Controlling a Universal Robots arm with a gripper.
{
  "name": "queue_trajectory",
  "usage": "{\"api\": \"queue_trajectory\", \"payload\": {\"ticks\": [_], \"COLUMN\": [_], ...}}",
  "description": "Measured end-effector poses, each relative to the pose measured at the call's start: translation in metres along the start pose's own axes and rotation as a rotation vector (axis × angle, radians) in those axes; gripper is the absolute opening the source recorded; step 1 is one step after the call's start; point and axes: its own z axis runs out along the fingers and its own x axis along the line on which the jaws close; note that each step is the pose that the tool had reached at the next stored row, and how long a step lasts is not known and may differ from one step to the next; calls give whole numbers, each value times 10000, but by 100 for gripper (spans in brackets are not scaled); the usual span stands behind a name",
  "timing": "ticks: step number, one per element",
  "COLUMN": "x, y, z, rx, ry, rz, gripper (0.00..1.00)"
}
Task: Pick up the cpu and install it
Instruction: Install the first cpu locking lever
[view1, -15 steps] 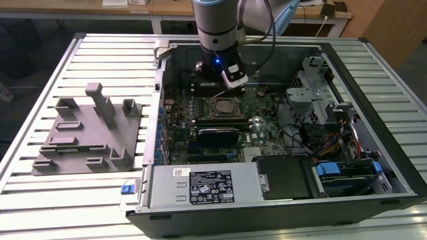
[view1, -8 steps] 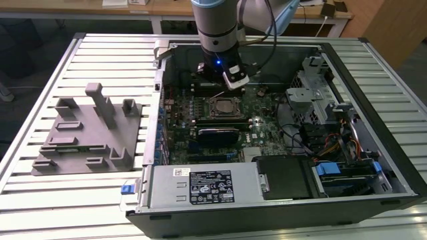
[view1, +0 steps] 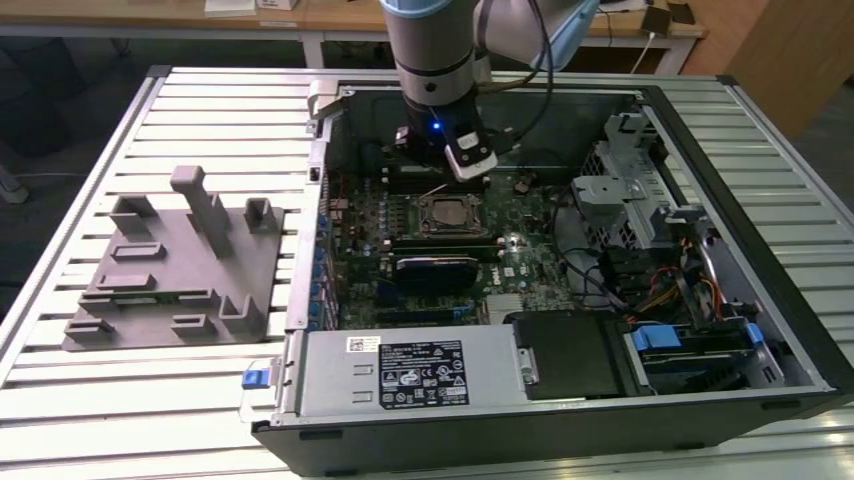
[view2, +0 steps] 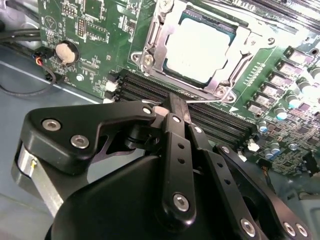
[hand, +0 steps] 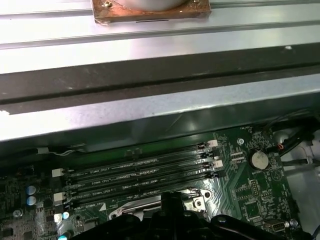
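While the arm hangs over the open black computer case, the small flat square cpu with its silvery-white metal top lies seated in the metal-framed socket on the green motherboard; in the exterior view the same socket sits near the middle of the board.

Item: black linked-finger gripper. Jaws drawn together, tips meeting with no gap to be seen, nothing held between them. Position: just off the socket's edge, over the black memory slots, apart from the cpu.

Relation: the cpu lies straight ahead of the jaw tips, across the row of slots; being square, it offers no long axis. Whether the socket's retaining frame is latched down cannot be told.

Item: grey moulded plastic tray with upright posts, on the slatted metal table, at the exterior view's left, well apart from the case.

Hidden or doubtful: in the exterior view the arm's wrist covers the jaws. In the first wrist view the socket is cut off by the gripper body, leaving the memory slots and the case wall beyond.
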Motion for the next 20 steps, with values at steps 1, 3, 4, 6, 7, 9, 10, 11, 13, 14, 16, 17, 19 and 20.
{"api": "queue_trajectory", "payload": {"ticks": [1, 3, 4, 6, 7, 9, 10, 11, 13, 14, 16, 17, 19, 20], "x": [1, 1, 2, 2, 3, 4, 3, 3, 0, -1, 0, 2, 5, 5], "y": [-2, -5, -7, -10, -12, -15, -15, -16, -16, -13, -2, 4, 15, 19], "z": [8, 24, 31, 44, 51, 64, 68, 72, 80, 84, 91, 94, 98, 99], "rx": [7, 27, 42, 68, 81, 109, 123, 142, 171, 182, 200, 204, 210, 211], "ry": [-13, -45, -65, -108, -129, -174, -197, -219, -261, -280, -306, -313, -321, -323], "rz": [51, 173, 253, 418, 502, 674, 760, 843, 1001, 1071, 1172, 1202, 1235, 1243], "gripper": [11, 11, 11, 11, 11, 11, 11, 11, 11, 11, 11, 11, 11, 11]}}
